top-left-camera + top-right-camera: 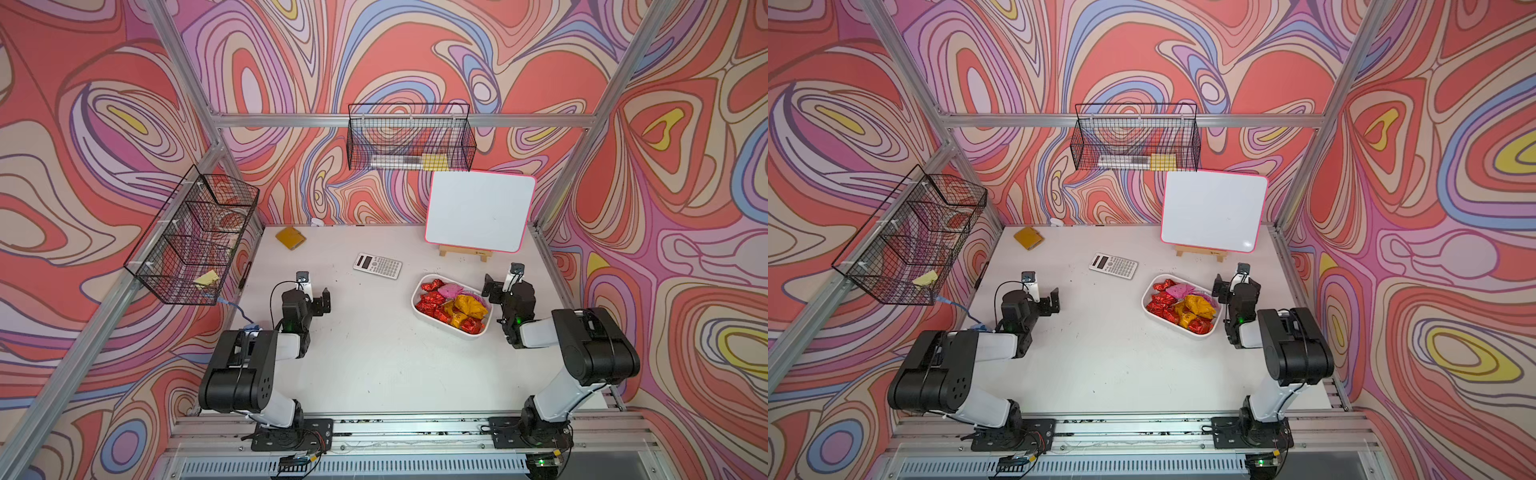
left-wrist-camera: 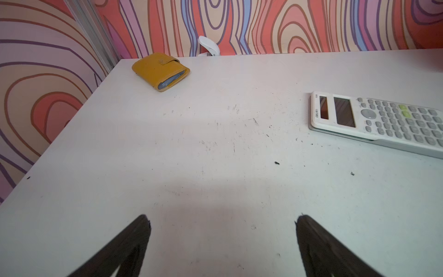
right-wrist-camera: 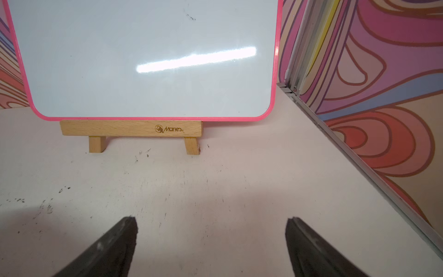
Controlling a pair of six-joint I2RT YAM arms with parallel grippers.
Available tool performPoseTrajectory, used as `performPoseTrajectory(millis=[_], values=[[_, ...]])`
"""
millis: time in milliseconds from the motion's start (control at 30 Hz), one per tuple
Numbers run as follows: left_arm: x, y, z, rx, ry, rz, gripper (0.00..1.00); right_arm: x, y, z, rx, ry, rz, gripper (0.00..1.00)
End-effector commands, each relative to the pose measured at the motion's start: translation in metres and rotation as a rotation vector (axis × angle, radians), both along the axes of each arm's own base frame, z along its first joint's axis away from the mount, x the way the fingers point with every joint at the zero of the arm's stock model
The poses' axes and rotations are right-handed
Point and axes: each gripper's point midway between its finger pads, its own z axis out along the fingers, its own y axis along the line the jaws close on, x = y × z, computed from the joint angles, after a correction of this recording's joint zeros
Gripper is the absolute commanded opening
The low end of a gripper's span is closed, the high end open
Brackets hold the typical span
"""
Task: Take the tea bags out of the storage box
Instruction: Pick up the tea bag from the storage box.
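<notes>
The left tool and right tool stand wide open and empty; the tea bags lie heaped in the storage box on the right of the worktop, where a shallow pinch may slip off the foil or shift the box

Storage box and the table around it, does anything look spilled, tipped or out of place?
Nothing stands out. The storage box sits flat on the table with the tea bags heaped inside, and none lie outside it. The only blemish is a scatter of dark specks on the table.
</notes>
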Motion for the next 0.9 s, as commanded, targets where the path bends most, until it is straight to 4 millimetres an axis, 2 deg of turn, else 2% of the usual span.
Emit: performPoseTrajectory(millis=[0, 400, 500, 700, 800, 867], values=[[0.002, -0.001, 0.004, 0.005, -0.017, -0.010, 0.99, 0.001, -0.003, 0.003, 0.003, -0.015, -0.009, 0.98], [0.000, 0.003, 0.006, 0.007, -0.027, 0.017, 0.99, -0.001, -0.005, 0.007, 0.001, -0.033, -0.019, 0.98], [-0.008, 0.011, 0.020, 0.004, -0.075, 0.068, 0.99, -0.011, -0.005, 0.033, -0.002, -0.068, -0.018, 0.98], [-0.033, 0.019, 0.073, -0.054, -0.102, 0.135, 0.99, -0.036, -0.011, 0.110, 0.051, -0.133, -0.067, 0.98], [-0.047, 0.022, 0.096, -0.158, -0.089, 0.194, 0.99, -0.044, -0.010, 0.126, 0.181, -0.010, -0.102, 0.98], [-0.057, 0.019, 0.103, -0.259, -0.041, 0.221, 0.99, -0.043, 0.008, 0.134, 0.191, 0.064, 0.000, 0.98]])
